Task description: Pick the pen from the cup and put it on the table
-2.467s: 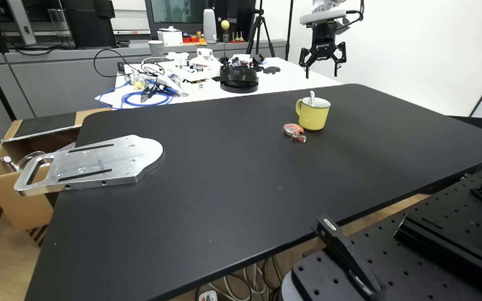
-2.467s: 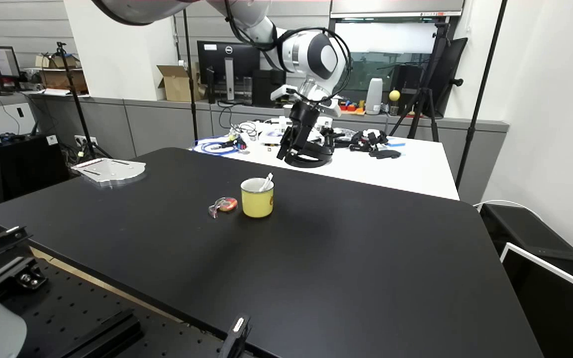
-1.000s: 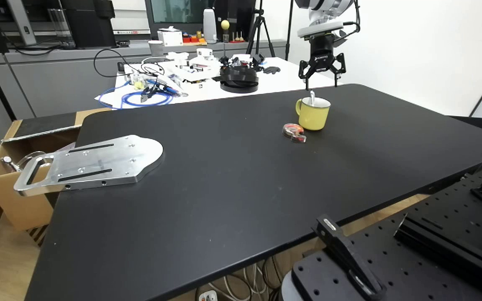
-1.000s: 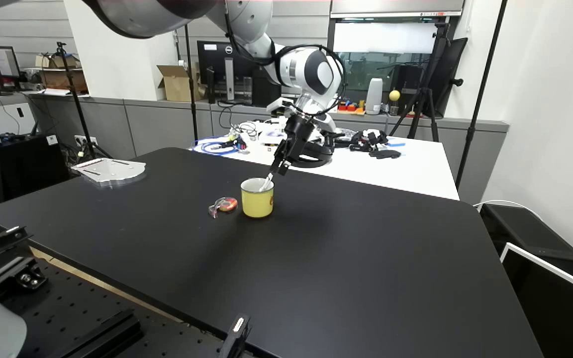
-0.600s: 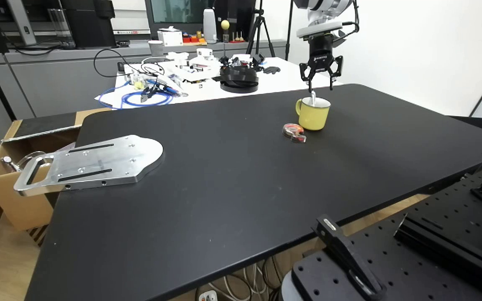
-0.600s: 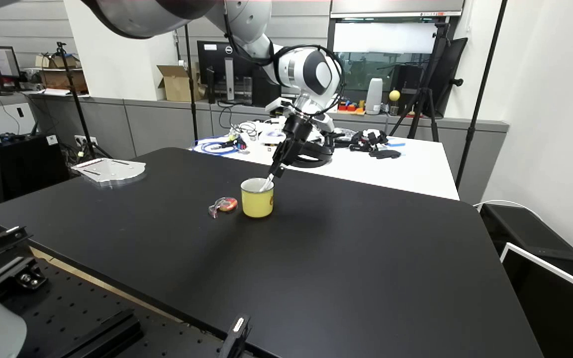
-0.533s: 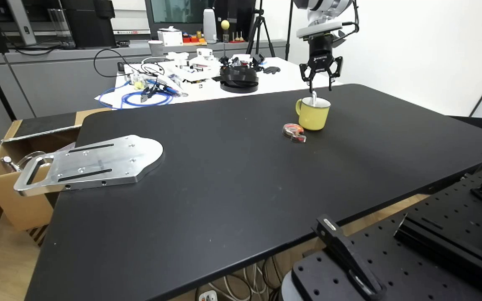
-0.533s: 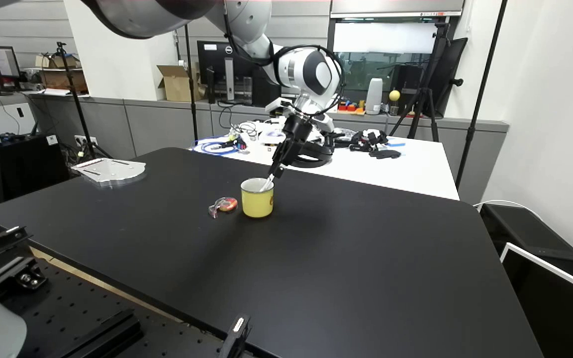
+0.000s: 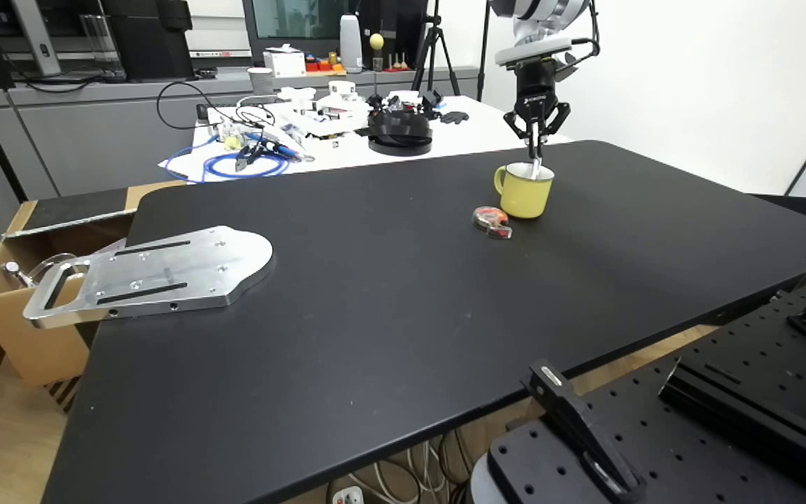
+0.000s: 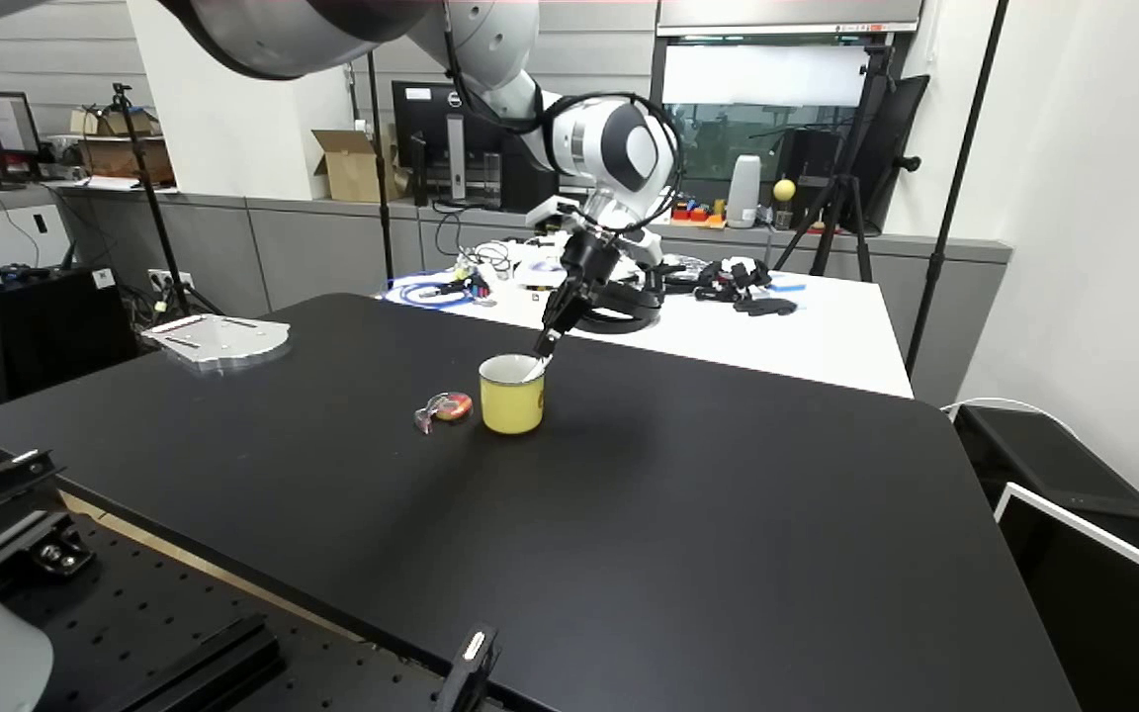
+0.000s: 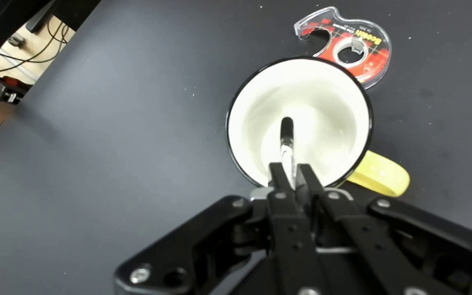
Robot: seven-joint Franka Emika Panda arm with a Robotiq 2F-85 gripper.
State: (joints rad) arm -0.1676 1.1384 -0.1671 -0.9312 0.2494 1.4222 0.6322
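Note:
The yellow cup (image 9: 525,199) stands upright on the black table (image 9: 375,315). A slim whitish pen (image 10: 535,370) leans inside it, its top end sticking out above the rim. Seen from above in the wrist view, the pen (image 11: 287,157) has its dark end down in the white inside of the cup (image 11: 256,110). My gripper (image 11: 289,167) is shut on the pen's upper part, one finger on each side. In both exterior views the gripper (image 9: 536,148) points down just above the cup's rim. The fingers hide the pen's top.
A red tape dispenser (image 11: 367,53) lies beside the cup. A silver metal plate (image 9: 165,269) overhangs the table's left side in an exterior view. Behind stands a white table (image 10: 827,336) with cables and equipment. The cup's handle (image 11: 381,174) sticks out sideways.
The gripper came down to the cup, and its jaws went from wide apart to shut around the pen. The pen's top has shifted slightly to one side. The cup has barely moved.

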